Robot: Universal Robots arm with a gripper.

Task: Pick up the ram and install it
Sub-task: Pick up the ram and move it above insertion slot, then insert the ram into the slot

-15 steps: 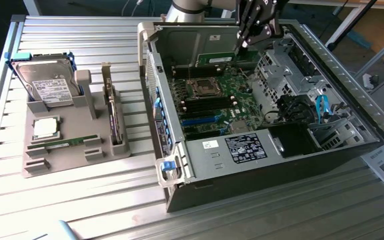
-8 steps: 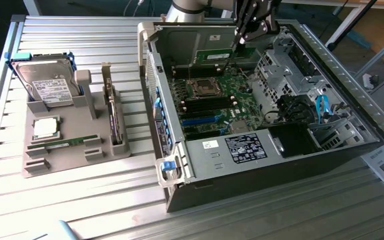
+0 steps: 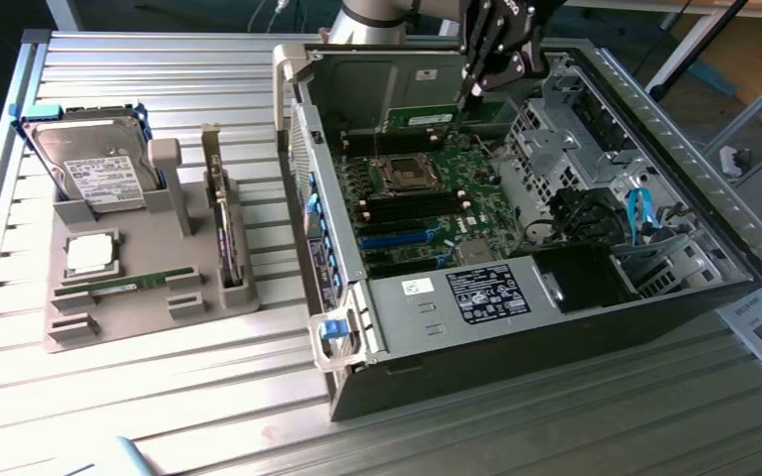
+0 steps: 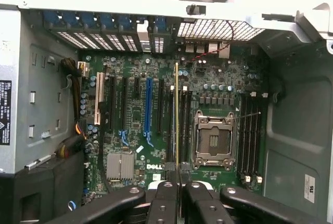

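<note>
An open computer case is shown lying on a slatted metal table, its motherboard exposed. The gripper is seen over the far end of the case, clenched on the ram, a thin green stick. From the wrist camera the ram is viewed edge-on, pinched between the black fingers and hanging over the dark memory slots, between the processor socket and a blue slot. For a clean seat, the stick should probably be kept parallel to one slot, its notch matched, and pressed down evenly at both ends. Whether the stick touches a slot cannot be told. The slot latches are too small to be read, and the arm is cut off by the frame's far edge. On the exterior view's left, a grey tray is seen holding a hard drive and a second green stick
</note>
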